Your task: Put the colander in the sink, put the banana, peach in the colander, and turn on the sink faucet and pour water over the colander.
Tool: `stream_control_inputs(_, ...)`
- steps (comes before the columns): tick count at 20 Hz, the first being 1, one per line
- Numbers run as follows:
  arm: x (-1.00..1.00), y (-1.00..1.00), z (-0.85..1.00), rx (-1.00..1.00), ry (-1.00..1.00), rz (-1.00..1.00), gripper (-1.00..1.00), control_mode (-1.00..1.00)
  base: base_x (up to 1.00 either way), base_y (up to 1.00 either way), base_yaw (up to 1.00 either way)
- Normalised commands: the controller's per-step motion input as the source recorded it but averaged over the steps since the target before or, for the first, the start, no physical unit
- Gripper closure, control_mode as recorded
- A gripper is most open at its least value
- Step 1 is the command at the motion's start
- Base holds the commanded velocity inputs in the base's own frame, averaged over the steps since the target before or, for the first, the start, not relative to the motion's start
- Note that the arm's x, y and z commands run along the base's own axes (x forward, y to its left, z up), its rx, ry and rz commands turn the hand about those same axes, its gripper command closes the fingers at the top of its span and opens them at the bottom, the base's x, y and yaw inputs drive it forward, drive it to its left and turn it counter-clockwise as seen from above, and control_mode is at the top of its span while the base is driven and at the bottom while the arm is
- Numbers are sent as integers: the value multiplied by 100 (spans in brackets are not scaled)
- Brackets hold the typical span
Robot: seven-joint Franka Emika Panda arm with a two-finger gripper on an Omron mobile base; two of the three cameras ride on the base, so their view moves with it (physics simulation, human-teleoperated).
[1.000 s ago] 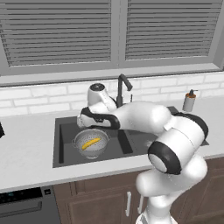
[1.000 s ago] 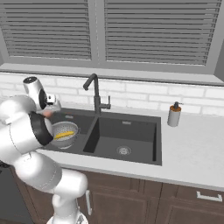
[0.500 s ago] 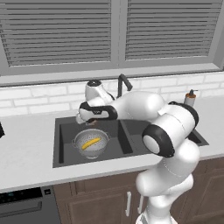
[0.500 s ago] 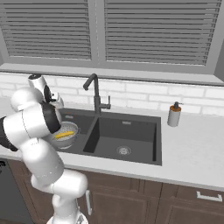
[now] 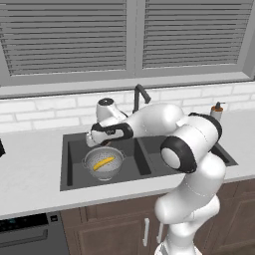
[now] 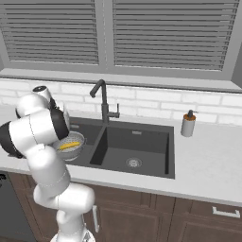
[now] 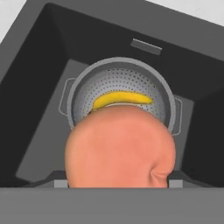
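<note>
Round orange-pink peach [image 7: 120, 148], smooth skin with a small crease at its lower right side, very large in the hand view because so close to the camera. Held in the gripper [image 5: 92, 141], between the two fingers and hiding them almost completely in the hand view. Jaws partly spread, pinching the peach on both sides. In the left base view, gripper above the left basin of the dark grey sink [image 5: 72, 167], pointing down, peach itself hard to make out there.

Directly under the peach, the silver colander [image 7: 82, 94], standing upright on the floor of the left basin, perforated wall, small handles at two sides. Peach well above it, not touching. Inside the colander the yellow banana [image 7: 123, 98], curved, lying on the bottom; also seen in the left base view [image 5: 103, 163] and in the right base view [image 6: 69, 145].

Behind the sink, between the two basins, the tall dark faucet [image 6: 101, 99], spout pointing straight forward. At the right on the counter, a small soap dispenser [image 6: 188, 124].
</note>
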Motion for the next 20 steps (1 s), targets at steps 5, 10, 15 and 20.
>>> stream_control_inputs(5,0,0,-49,0,0,0,100,-100,0,0,0)
stream_control_inputs(10,0,0,-50,0,0,0,100,-100,0,0,0)
stream_control_inputs(15,3,0,-31,0,0,0,100,-100,0,0,0)
stream_control_inputs(20,33,4,-8,0,0,0,100,-100,0,0,0)
